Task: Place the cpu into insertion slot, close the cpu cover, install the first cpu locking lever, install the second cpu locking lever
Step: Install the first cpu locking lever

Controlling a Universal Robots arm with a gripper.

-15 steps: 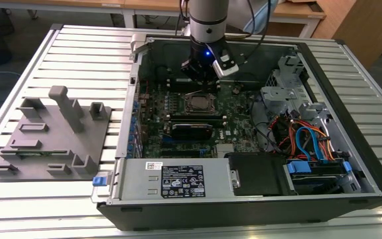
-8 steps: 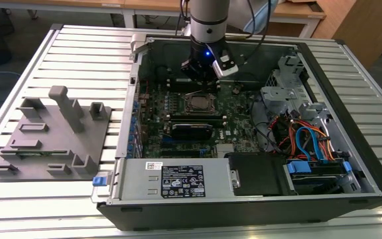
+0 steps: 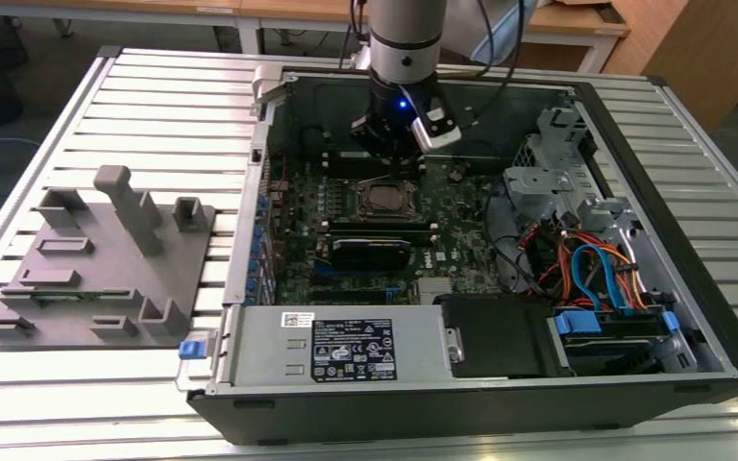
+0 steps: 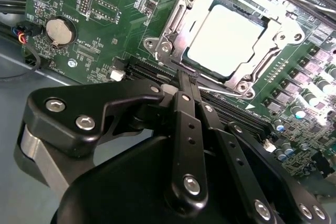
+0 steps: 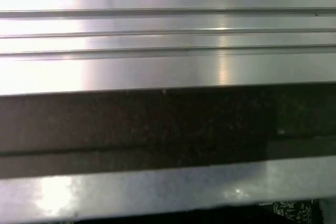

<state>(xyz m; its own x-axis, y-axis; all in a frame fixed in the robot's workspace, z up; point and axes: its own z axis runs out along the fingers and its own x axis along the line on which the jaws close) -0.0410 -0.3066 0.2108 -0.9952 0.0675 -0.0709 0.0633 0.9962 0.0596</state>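
The gripper (image 4: 188, 77) has its fingers pressed together, holding nothing, tips just short of the insertion slot (image 4: 173, 32). The second wrist view shows the cpu (image 4: 226, 38) seated there, with the cpu cover (image 4: 281, 30) closed around it. In the exterior view the gripper (image 3: 386, 165) hangs over the far part of the green board (image 3: 459, 230) inside the open computer case (image 3: 676, 230); a grey fixture (image 3: 100, 264) lies on the slatted table (image 3: 151, 106), at the exterior view's left.
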